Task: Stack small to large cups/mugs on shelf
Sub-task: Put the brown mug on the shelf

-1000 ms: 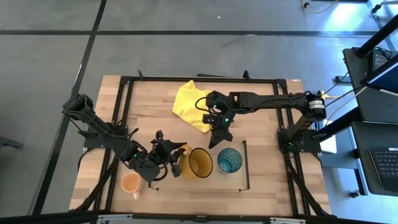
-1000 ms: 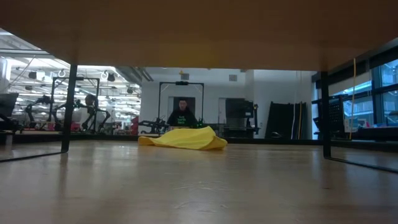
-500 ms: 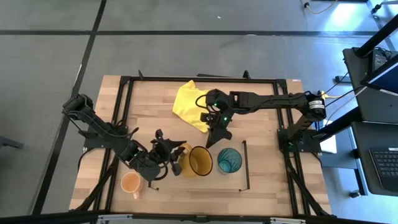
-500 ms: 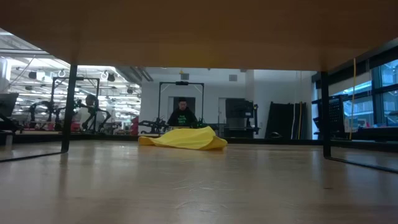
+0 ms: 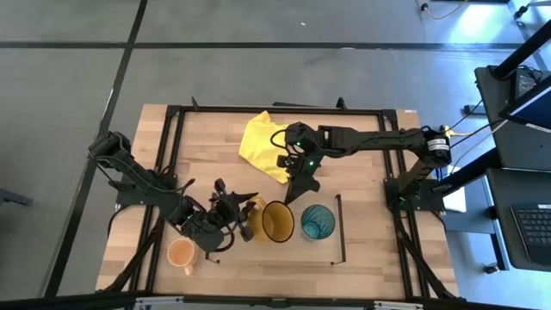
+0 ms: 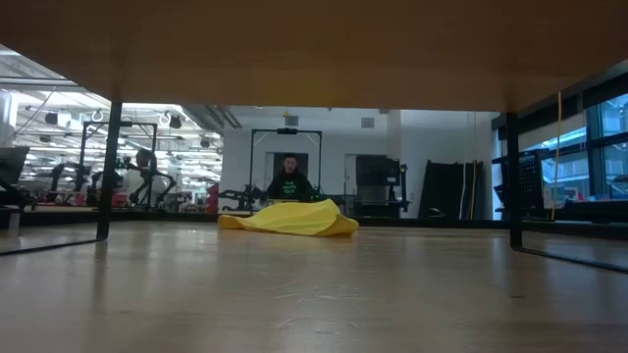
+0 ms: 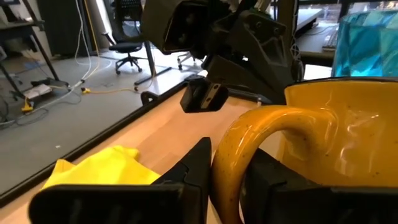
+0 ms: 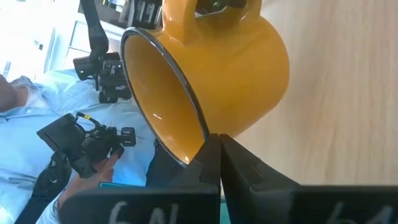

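The amber mug (image 5: 277, 224) is hanging tilted above the shelf (image 5: 331, 256), and its handle (image 7: 261, 134) is sitting between the fingers of my left gripper (image 5: 244, 221). In my left wrist view the two dark fingers (image 7: 194, 167) are pressing against either side of that curved handle, so I am clamping it. The mug's body is lying just beyond my fingertips, away from my wrist.

Past the amber mug, on its far side from my left fingers, the teal tumbler (image 5: 317, 223) is standing upright on the shelf, just beside the mug; whether their rims are touching I cannot tell. The small pale-orange mug (image 5: 182, 253) is sitting on the tabletop (image 5: 362, 160) off the shelf, nearer the front edge than my left gripper and close to my left wrist.

My right gripper (image 5: 297, 191) is hanging above the table on the far side of the amber mug from the front edge, its tips pointing down toward the mug's rim. In my right wrist view its two fingers (image 8: 211, 163) are lying together with only a thin seam between them, holding nothing, and the mug's rim is showing right at their tips.

The yellow cloth (image 5: 261, 142) is lying crumpled behind my right gripper, near the table's back edge. In the low view a person (image 6: 287, 180) is showing in the room beyond the cloth.
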You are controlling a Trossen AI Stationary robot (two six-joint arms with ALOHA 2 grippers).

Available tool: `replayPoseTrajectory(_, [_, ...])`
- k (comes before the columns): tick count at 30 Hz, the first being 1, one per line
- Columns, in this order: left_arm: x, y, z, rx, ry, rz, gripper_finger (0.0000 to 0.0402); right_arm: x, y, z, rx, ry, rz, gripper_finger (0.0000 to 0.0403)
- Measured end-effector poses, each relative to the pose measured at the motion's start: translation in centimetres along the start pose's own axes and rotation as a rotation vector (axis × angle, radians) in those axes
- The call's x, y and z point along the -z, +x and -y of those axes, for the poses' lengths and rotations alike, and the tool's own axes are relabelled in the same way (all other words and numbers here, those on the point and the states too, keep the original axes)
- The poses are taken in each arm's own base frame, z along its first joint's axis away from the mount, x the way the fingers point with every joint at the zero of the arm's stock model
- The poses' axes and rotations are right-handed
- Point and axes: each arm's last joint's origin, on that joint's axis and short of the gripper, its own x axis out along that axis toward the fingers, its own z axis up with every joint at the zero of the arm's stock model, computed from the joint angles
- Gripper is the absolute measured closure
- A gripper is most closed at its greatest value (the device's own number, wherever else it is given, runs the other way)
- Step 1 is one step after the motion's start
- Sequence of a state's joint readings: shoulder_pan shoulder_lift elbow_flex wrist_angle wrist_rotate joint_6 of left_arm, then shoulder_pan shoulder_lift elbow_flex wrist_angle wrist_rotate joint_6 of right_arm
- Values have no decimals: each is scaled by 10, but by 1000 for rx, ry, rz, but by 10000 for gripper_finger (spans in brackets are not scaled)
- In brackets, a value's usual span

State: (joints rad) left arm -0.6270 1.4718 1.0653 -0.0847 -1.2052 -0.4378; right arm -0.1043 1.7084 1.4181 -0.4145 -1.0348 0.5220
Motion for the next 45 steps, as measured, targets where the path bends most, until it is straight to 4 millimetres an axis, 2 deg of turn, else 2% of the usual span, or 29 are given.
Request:
replayPoseTrajectory(7, [2,4,8,-13,18,27,347,1,0,0,-6,21,-9,399])
replayPoseTrajectory(18, [17,9,17,-41,2,21,347,3,0,1,-4,85,-25,399])
replayPoseTrajectory(45, [23,10,17,5,-22,-28,346,7,0,3,-9,122,-55,390])
